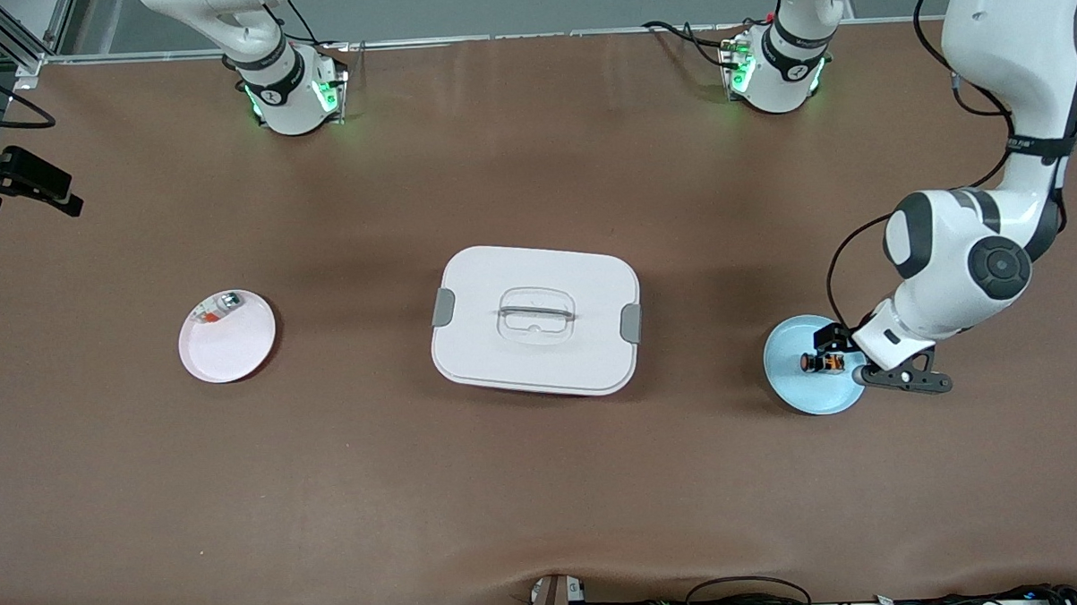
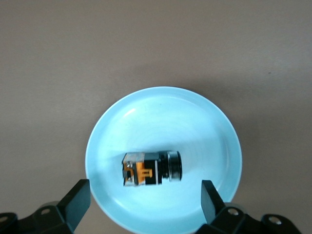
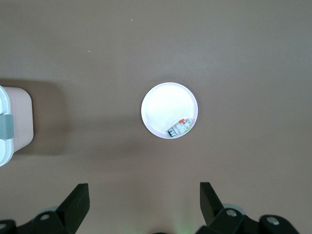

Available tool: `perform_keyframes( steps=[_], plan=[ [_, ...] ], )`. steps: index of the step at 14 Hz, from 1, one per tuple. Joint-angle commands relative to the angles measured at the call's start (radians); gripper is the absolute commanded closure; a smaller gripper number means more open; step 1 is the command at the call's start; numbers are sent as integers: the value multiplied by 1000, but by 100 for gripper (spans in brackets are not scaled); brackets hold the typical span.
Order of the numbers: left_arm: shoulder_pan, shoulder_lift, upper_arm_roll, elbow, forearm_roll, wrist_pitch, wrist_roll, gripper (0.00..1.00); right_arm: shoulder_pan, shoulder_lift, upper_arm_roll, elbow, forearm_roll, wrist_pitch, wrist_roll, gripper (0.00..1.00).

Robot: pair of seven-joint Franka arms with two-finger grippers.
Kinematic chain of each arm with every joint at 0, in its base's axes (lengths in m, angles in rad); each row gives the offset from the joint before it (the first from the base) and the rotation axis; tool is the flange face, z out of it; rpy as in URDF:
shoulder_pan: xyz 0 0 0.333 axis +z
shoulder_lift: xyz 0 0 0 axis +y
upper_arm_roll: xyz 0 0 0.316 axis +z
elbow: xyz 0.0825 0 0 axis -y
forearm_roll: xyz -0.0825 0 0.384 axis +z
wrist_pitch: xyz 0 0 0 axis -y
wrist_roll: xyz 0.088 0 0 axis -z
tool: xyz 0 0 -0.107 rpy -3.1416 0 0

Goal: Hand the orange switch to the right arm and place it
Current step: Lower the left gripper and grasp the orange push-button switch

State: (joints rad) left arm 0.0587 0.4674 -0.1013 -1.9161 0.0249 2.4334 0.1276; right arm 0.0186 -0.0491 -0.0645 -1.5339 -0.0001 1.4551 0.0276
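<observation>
Two open fingers (image 2: 75, 202) of the left gripper (image 1: 829, 357) hung over the switch (image 2: 151, 168), which lay on its side in the blue plate (image 2: 204, 122) — it might roll or tip on closing. Right gripper (image 3: 141, 207), fingers spread, waited above the pink plate (image 3: 163, 105).

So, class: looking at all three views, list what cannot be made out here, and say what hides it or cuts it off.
- Left gripper: its wrist view shows only its fingers over the blue plate; the frame cuts off the rest.
- Right gripper: partly out of frame in the front view.
- Orange switch: it lies on its side, so the side beneath is hidden.
- Small part on the white plate: its underside is hidden by the part itself.
- Lidded box: contents hidden.
</observation>
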Motion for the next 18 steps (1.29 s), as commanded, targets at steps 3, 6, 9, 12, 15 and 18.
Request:
perform_keyframes(
  steps=[3, 6, 9, 12, 15, 18],
  plan=[
    [0, 59, 6, 2, 17, 64, -26, 0, -9, 8, 11, 21, -5, -10, 9, 0],
    [1, 94, 6, 0, 18, 108, -26, 0, -11, 8, 11, 21, -5, -10, 9, 0],
    [0, 123, 6, -1, 18, 147, -36, 0, -9, 9, 11, 20, -5, -10, 9, 0],
    [-2, 125, 6, -12, 18, 147, -72, 3, -11, 8, 11, 20, -6, -10, 9, 0],
    [-2, 120, 8, -32, 18, 147, -77, 31, -9, 8, 11, 20, -5, -9, 9, 0],
    [0, 108, 6, -47, 18, 141, -79, 78, -9, 9, 11, 20, -5, -10, 9, 0]
  ],
)
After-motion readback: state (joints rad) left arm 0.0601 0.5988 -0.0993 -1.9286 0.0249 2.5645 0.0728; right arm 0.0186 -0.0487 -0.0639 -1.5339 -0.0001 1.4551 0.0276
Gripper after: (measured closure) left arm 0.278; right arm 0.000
